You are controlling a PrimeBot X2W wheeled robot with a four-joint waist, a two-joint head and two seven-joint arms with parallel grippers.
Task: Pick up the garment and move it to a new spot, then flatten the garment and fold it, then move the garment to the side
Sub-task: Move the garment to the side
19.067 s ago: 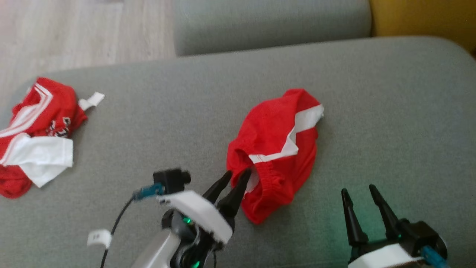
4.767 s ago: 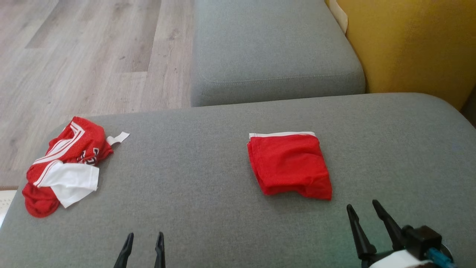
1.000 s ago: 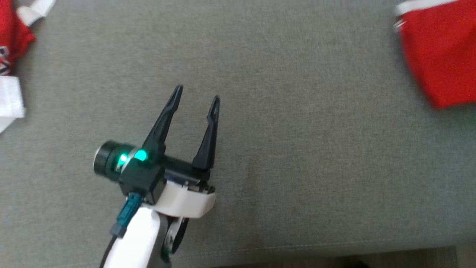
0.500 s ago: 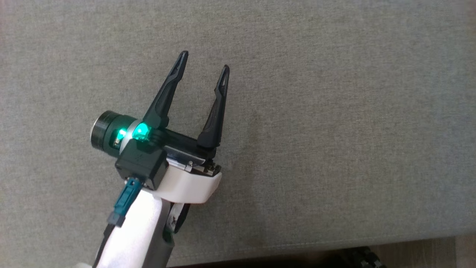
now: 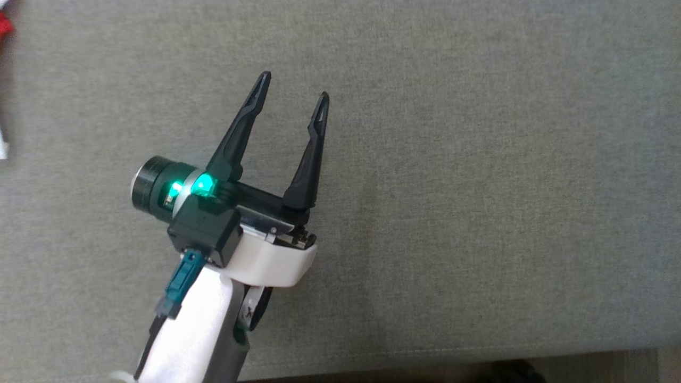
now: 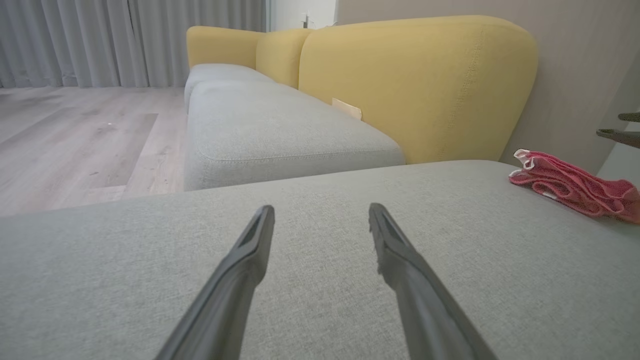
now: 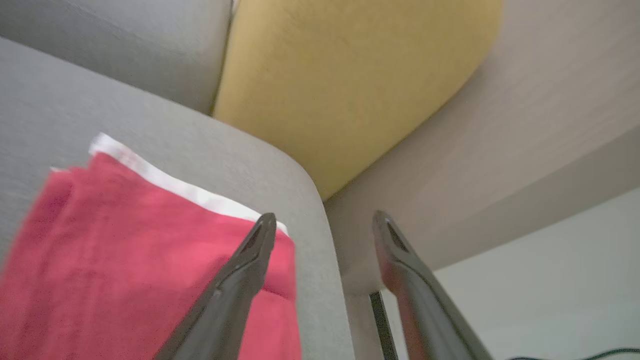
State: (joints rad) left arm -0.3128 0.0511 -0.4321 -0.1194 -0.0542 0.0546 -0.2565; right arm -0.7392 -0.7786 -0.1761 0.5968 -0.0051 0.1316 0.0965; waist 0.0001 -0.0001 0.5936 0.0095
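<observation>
Moved to the sofa's (image 7: 175, 140) corner, the folded garment (image 7: 125, 240) sits aside, so right gripper (image 7: 324, 216) and left gripper (image 5: 293, 85) jaws stand spread, empty.

A broad grey woven-fabric seat cushion (image 6: 310, 280) fills the foreground, a second grey seat cushion (image 6: 280, 135) lies beyond it along mustard-yellow padded backrests (image 6: 415, 85), with pale wood-plank flooring (image 6: 75, 135) alongside, grey pleated curtains (image 6: 75, 40) far off and a plain beige wall (image 6: 575, 65) behind.
</observation>
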